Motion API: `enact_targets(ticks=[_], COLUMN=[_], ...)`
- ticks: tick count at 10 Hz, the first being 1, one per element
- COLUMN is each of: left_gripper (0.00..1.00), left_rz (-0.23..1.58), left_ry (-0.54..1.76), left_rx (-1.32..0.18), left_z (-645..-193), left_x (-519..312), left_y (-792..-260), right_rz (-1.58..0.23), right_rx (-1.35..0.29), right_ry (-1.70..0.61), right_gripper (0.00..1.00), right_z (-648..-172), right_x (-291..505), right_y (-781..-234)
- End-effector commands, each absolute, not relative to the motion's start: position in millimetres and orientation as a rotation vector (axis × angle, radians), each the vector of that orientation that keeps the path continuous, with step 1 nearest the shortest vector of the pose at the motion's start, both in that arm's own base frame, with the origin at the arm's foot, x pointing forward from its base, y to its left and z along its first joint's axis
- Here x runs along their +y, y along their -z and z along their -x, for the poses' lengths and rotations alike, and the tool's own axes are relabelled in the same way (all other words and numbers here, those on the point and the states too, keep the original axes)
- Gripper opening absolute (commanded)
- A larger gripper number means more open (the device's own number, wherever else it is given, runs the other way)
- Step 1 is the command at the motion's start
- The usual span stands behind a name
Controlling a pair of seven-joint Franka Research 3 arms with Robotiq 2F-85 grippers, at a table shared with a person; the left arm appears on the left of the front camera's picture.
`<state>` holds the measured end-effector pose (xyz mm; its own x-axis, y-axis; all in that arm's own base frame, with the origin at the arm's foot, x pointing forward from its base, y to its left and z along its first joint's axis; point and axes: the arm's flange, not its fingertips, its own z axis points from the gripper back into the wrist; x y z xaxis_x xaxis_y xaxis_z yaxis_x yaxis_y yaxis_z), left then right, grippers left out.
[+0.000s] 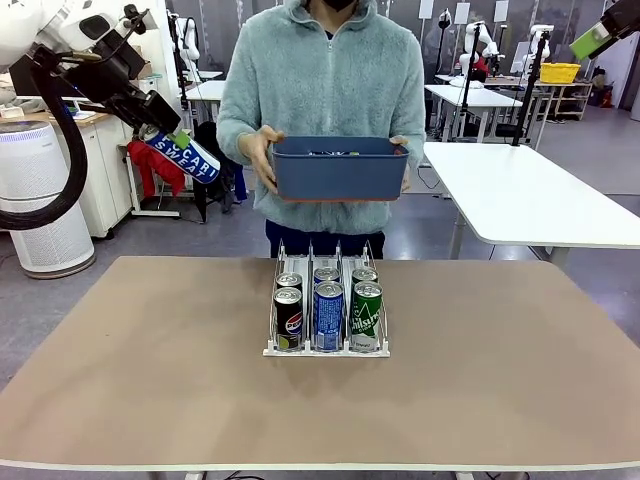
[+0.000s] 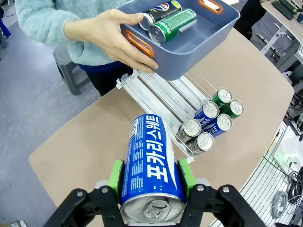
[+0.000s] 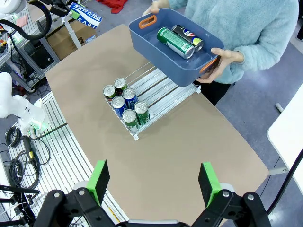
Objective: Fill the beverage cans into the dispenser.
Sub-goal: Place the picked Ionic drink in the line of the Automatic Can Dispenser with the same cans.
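- Left gripper point(image 2: 150, 177) clamps a glossy blue-and-white Pocari can point(image 2: 149, 156), tilted, high at far left.
- Right gripper point(image 3: 155, 183): green pads spread, nothing between.
- Six cans point(image 1: 328, 315) stand upright at the front of the wire-laned dispenser point(image 3: 163, 90).
- Smooth blue plastic bin point(image 1: 340, 180), held by the person, has two cans point(image 3: 180, 40) lying in it.

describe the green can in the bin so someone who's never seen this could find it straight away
Look to the far side of the table, where a person holds up a dark blue bin with orange handles beyond the wire rack. Inside it a green can and a black can lie on their sides together. Colour alone settles it: take the green one.
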<state>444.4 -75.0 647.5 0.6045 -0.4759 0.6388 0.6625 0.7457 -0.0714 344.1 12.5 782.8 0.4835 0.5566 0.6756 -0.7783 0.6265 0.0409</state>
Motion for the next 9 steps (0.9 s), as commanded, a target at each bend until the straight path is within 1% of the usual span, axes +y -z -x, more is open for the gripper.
enact_targets(ticks=[1,3,5,7,8,9], left_gripper=[0.57,0.57,0.57,0.57,0.57,0.57], left_rz=[0.263,0.201,0.183,0.143,0.146,0.204], left_ry=[0.657,0.484,0.495,0.554,0.588,0.620], left_rx=[-0.611,-0.613,-0.556,-0.502,-0.479,-0.440], left_z=[-432.8,-422.9,-416.8,-409.1,-405.8,-405.6], left_x=[-85.8,-113.2,-135.0,-150.3,-160.4,-162.8], left_y=[-646.9,-631.1,-602.9,-578.6,-570.4,-571.4], right_rz=[-0.369,-0.369,-0.369,-0.369,-0.369,-0.369], right_rx=[-0.672,-0.672,-0.672,-0.672,-0.672,-0.672], right_ry=[-0.836,-0.836,-0.836,-0.836,-0.836,-0.836], right_gripper=[1.00,1.00,1.00,1.00,1.00,1.00], right_z=[-344.3,-344.3,-344.3,-344.3,-344.3,-344.3], right_x=[12.6,12.6,12.6,12.6,12.6,12.6], right_y=[-781.7,-781.7,-781.7,-781.7,-781.7,-781.7])
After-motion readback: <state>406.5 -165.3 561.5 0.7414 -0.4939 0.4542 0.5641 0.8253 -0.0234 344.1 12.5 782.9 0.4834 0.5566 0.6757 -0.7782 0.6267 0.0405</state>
